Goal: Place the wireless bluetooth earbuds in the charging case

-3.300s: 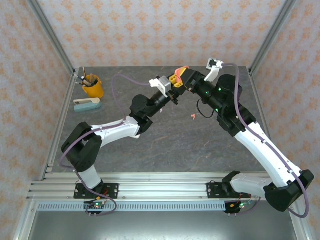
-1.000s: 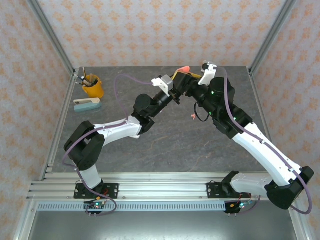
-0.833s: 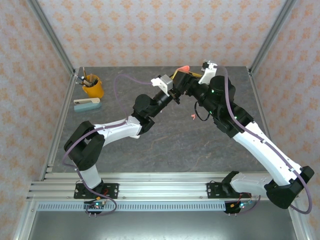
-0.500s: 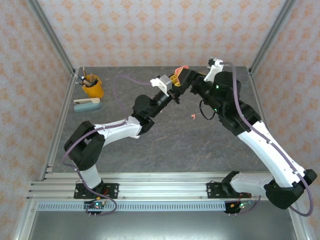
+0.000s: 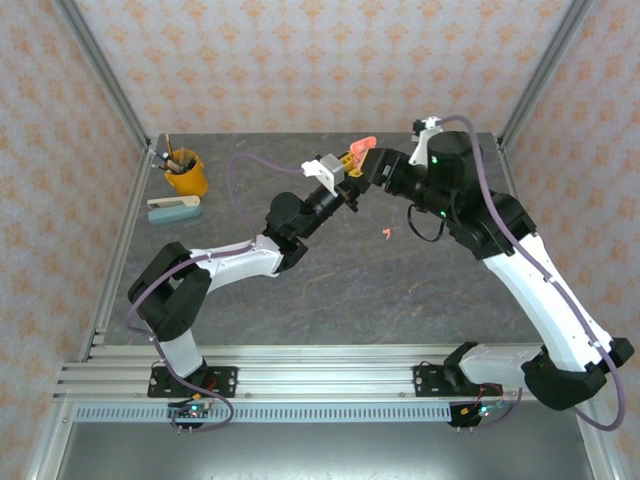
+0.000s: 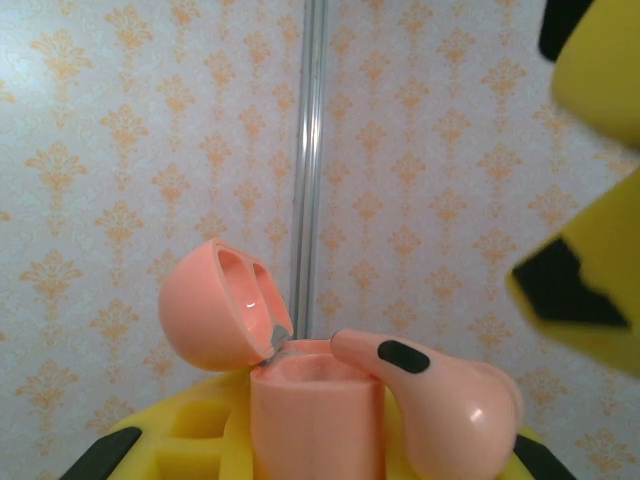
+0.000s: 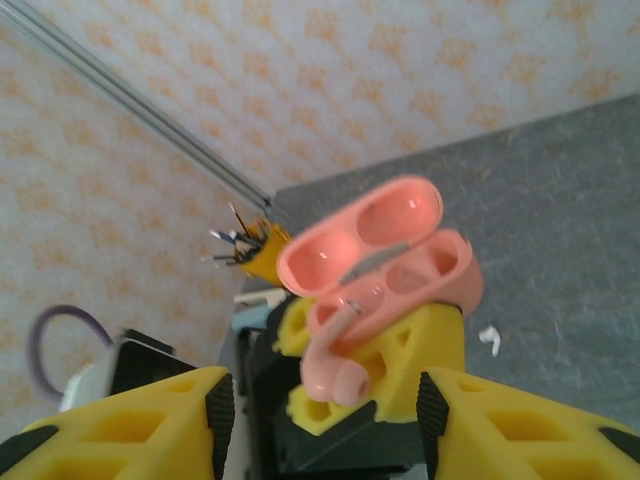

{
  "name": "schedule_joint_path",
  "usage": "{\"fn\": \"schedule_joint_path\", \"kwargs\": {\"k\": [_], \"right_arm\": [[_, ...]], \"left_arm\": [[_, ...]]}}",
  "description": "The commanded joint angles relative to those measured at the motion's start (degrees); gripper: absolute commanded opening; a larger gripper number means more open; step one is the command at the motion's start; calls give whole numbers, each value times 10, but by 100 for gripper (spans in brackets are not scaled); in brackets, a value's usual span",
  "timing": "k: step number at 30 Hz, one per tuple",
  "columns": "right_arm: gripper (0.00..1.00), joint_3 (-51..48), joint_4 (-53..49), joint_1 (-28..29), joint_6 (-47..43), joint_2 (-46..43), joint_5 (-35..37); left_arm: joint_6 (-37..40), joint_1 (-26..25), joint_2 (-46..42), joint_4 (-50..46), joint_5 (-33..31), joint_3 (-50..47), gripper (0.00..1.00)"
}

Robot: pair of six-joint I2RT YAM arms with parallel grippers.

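My left gripper (image 5: 348, 166) is shut on the salmon charging case (image 5: 362, 148), held up over the far middle of the table with its lid (image 6: 215, 320) swung open. A salmon earbud (image 6: 440, 395) leans tilted against the case (image 7: 410, 275), its stem tip at the rim of one socket and its head hanging outside. In the right wrist view that earbud (image 7: 335, 365) droops over the left gripper's yellow finger. My right gripper (image 7: 322, 412) is open just right of the case, its fingers wide on either side and touching nothing. Another salmon earbud (image 5: 385, 235) and a white earbud (image 7: 489, 340) lie on the table.
A yellow pen cup (image 5: 185, 172) and a pale blue and white object (image 5: 175, 208) stand at the far left. Aluminium frame posts (image 5: 108, 85) and patterned walls close in the grey table (image 5: 330, 290). The right gripper's yellow fingers (image 6: 600, 60) hang close beside the case.
The right arm has swung its wrist to the right, drawing back a little from the case. The left gripper with the case has lowered slightly; the earbud stays propped on the rim.
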Motion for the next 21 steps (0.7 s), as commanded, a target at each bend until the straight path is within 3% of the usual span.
{"fn": "schedule_joint_path", "kwargs": {"k": [1, 14, 21], "right_arm": [[57, 4, -37, -1, -31, 5, -10], [60, 10, -31, -1, -51, 24, 6], [61, 19, -50, -1, -60, 5, 57]], "left_arm": [[1, -4, -7, 7, 6, -2, 0], [0, -5, -2, -1, 7, -7, 0], [-7, -4, 8, 7, 10, -12, 0]]}}
